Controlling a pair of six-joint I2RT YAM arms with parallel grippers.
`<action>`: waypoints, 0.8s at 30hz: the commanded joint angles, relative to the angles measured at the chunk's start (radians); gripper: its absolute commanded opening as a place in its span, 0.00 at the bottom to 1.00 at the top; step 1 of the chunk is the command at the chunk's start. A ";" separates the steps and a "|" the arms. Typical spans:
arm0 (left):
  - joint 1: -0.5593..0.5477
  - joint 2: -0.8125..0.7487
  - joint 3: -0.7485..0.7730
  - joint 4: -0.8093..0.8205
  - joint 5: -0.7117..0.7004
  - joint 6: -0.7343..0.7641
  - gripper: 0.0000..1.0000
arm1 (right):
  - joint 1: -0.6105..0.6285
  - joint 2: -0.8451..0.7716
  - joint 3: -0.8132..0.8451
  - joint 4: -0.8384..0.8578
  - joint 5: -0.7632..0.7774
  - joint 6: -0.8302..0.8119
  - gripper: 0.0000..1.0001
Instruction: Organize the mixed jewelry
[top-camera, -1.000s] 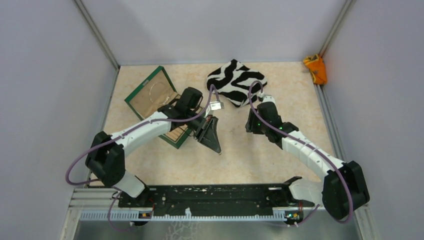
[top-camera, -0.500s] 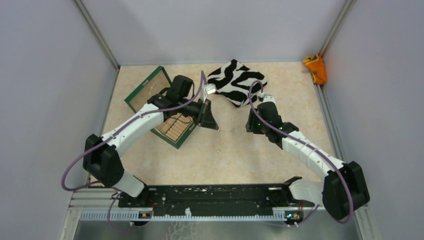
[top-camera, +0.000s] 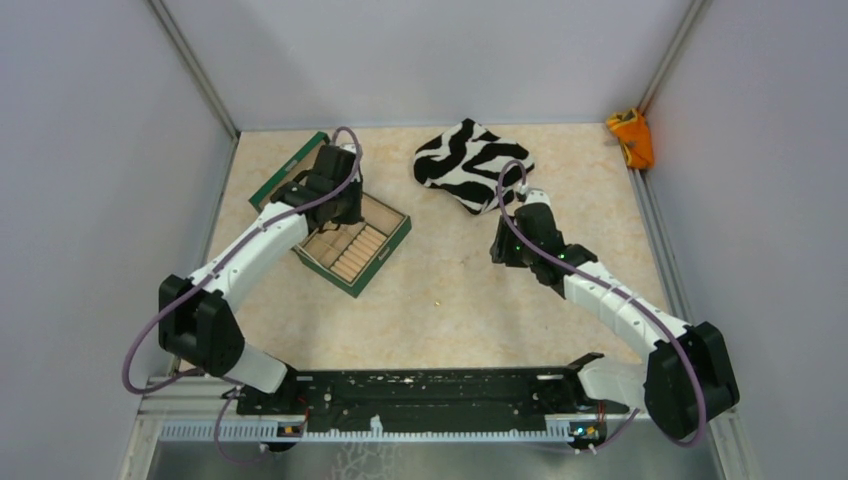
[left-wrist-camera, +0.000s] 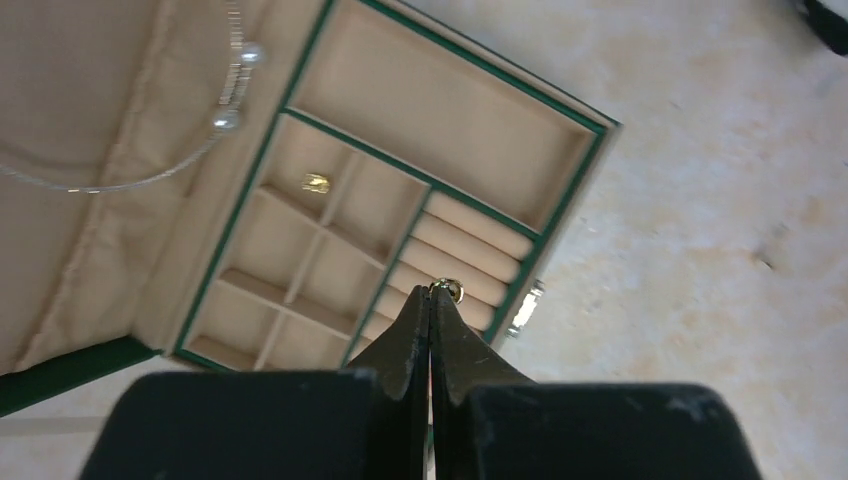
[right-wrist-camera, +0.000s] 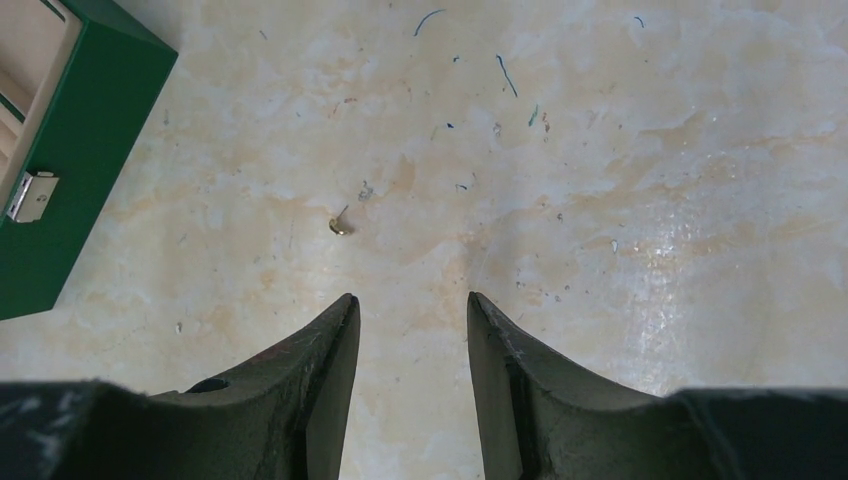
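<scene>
My left gripper (left-wrist-camera: 431, 292) is shut on a tiny gold earring (left-wrist-camera: 451, 290) that peeks out at its tips. It hangs over the ring-roll section of the open dark green jewelry box (left-wrist-camera: 575, 205). Another gold speck (left-wrist-camera: 316, 183) lies in a small tan compartment. The thin silvery hoop (left-wrist-camera: 100, 185), with two pearl-like ends, rests on the lid's lining. My right gripper (right-wrist-camera: 408, 300) stands open above the bare table, nothing between its fingers. A small gold stud (right-wrist-camera: 340, 226) lies on the table just ahead and left of it, also seen as a speck (top-camera: 437, 304) in the top view.
The zebra-striped cloth (top-camera: 470, 165) lies at the back centre, just behind the right arm. An orange object (top-camera: 632, 135) sits in the far right corner. The box's metal clasp (right-wrist-camera: 30, 195) faces the right gripper. Grey walls close in the table.
My left arm has swung from the table's middle back and left, and now stands over the open box with the gold earring still pinched. The right arm has stayed still.
</scene>
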 joint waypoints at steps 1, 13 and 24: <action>0.076 0.048 -0.013 0.007 -0.154 -0.022 0.00 | -0.009 0.012 0.021 0.047 -0.018 -0.010 0.44; 0.155 0.156 -0.023 0.130 -0.152 -0.015 0.00 | -0.009 0.032 0.031 0.039 -0.039 -0.008 0.43; 0.158 0.239 -0.014 0.173 -0.188 -0.030 0.00 | -0.009 0.036 0.026 0.037 -0.036 0.000 0.43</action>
